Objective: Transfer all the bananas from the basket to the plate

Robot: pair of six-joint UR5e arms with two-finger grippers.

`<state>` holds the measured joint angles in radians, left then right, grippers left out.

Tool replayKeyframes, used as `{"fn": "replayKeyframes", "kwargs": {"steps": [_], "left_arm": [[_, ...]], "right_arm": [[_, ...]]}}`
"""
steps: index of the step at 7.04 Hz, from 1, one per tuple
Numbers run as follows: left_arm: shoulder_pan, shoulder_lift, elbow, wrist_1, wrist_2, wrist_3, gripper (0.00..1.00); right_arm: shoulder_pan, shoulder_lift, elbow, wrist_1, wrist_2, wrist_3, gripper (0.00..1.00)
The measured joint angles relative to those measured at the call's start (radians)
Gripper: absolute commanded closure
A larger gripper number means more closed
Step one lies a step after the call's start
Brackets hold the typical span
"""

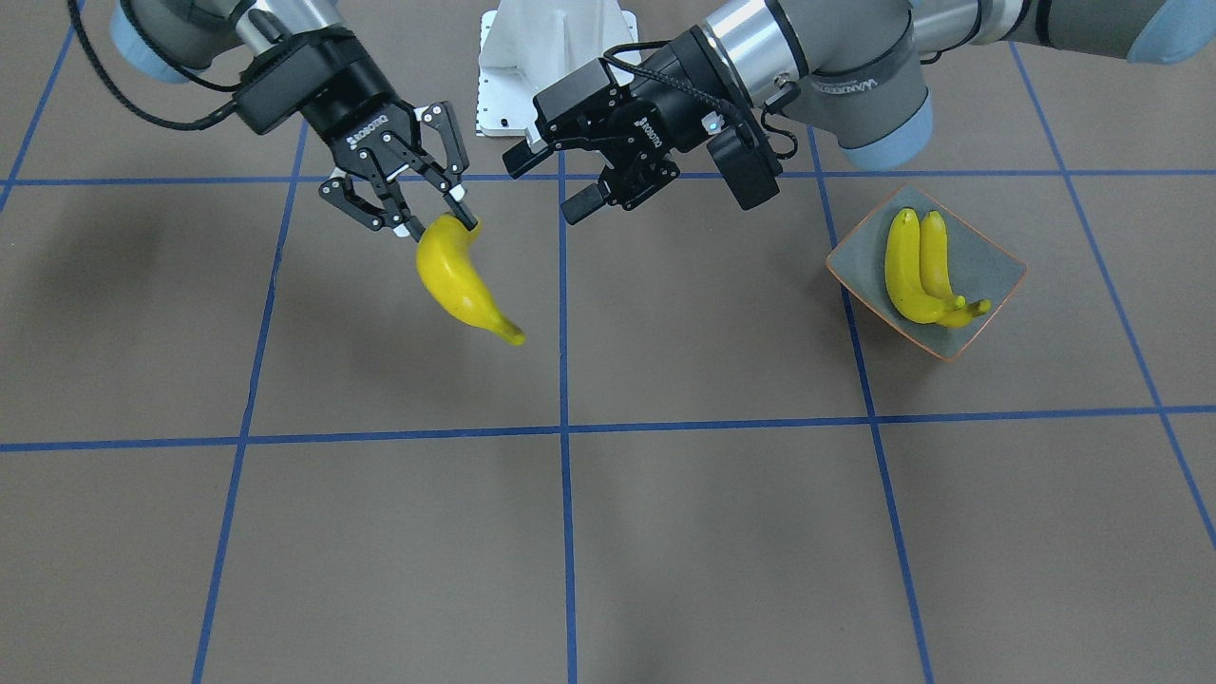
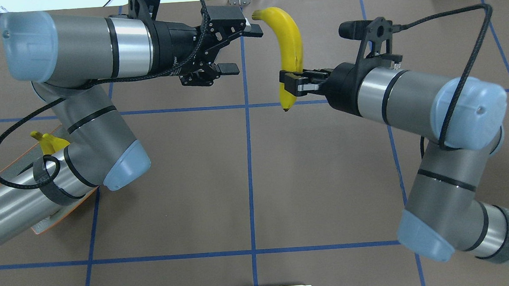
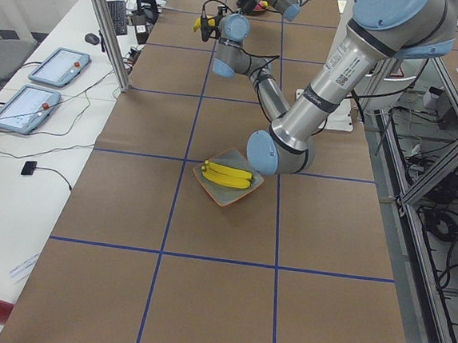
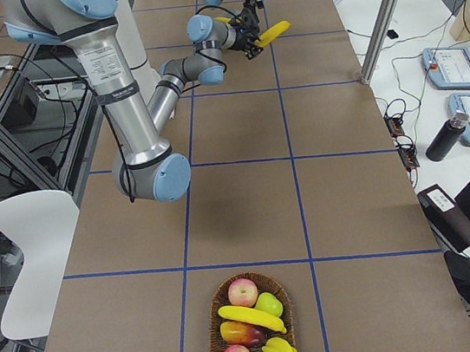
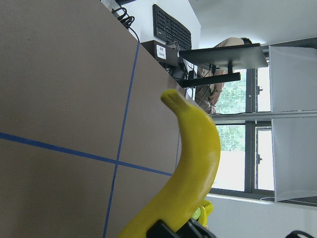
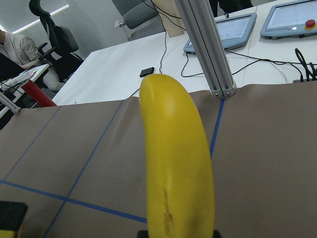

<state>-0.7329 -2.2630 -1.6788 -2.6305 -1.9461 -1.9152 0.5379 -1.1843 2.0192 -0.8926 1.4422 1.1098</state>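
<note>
Bananas: four counted. One banana (image 1: pixel 461 280) is held in the air over the middle of the table (image 1: pixel 712 522) by the right gripper (image 1: pixel 442 226). The jaws pinch it close to its dark-tipped end. The body hangs tilted, with the stem end pointing away from the robot toward the operators' side.

The left gripper (image 1: pixel 549 180) faces the right one across the central blue tape line, fingers spread wide and holding nothing. It looks clear of the held fruit, though the overhead view puts one finger close by the stem end.

The plate (image 1: pixel 988 261) sits on the robot's left half of the table, set diagonally to the tape grid. Two plated bananas (image 1: pixel 902 271) lie on it side by side, touching along their length, stems together at the corner nearest the operators.

The basket (image 4: pixel 218 336) stands at the table's end on the robot's right, well apart from both arms. The last banana (image 4: pixel 253 318) lies across the mixed fruit (image 4: pixel 243 293) in it.
</note>
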Motion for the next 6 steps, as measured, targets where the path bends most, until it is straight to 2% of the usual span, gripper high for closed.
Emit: {"fn": "replayKeyframes", "kwargs": {"steps": [3,5,6], "left_arm": [[0.004,0.007,0.003,-0.006,0.056,-0.035,0.0],[0.012,0.009,0.009,-0.007,0.088,-0.036,0.0],[0.021,0.01,0.011,-0.007,0.112,-0.036,0.04]], "right_arm": [[-0.131,0.047,0.003,-0.039,-0.185,0.002,1.0],[-0.175,0.064,0.004,-0.052,-0.257,0.002,1.0],[-0.191,0.07,0.005,-0.054,-0.282,0.001,1.0]]}}
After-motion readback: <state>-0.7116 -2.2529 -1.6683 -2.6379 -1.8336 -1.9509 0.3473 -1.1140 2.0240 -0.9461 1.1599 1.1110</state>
